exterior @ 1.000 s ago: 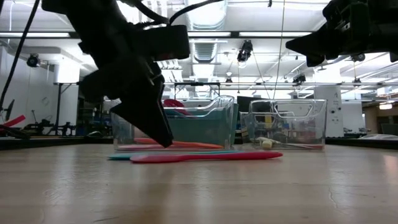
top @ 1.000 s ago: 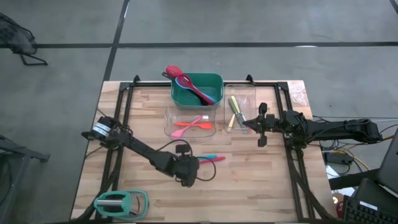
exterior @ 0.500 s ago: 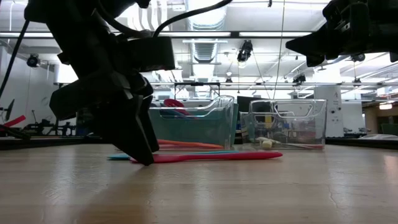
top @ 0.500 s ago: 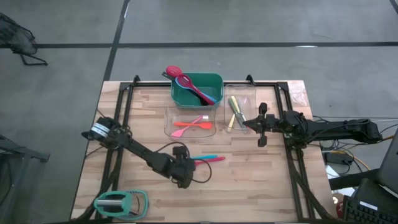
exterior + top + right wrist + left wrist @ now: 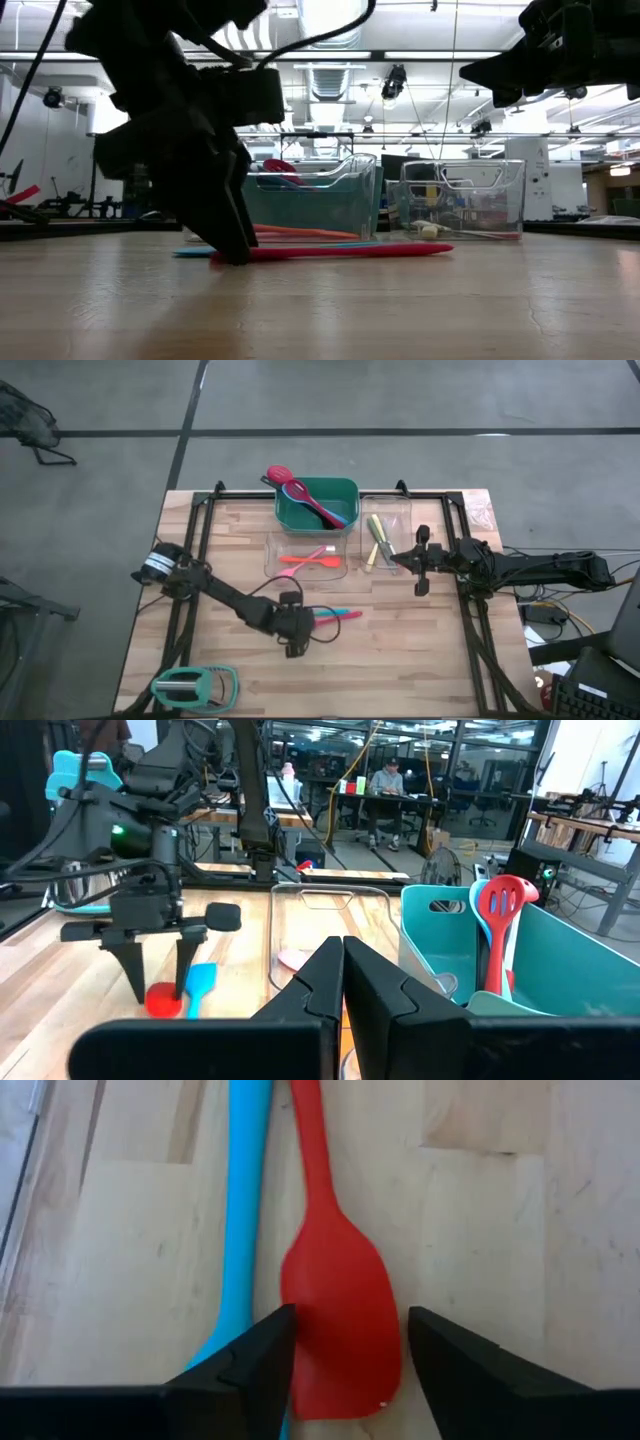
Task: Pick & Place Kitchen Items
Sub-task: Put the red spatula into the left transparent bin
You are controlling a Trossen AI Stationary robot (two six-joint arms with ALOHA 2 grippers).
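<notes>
- Red silicone, the spatula (image 5: 335,1305) lies flat on the counter (image 5: 400,660) near its middle, its blade between the spread fingers of the left hand (image 5: 345,1365), not yet pinched.
- The blue utensil (image 5: 240,1230) lies just beside it; one finger (image 5: 250,1370) could catch it too, or nudge both askew.
- A thin, flat blade may slip out as the fingers close.
- The right hand (image 5: 420,565), pressed together, waits beside the clear bin (image 5: 385,505), well apart.
</notes>
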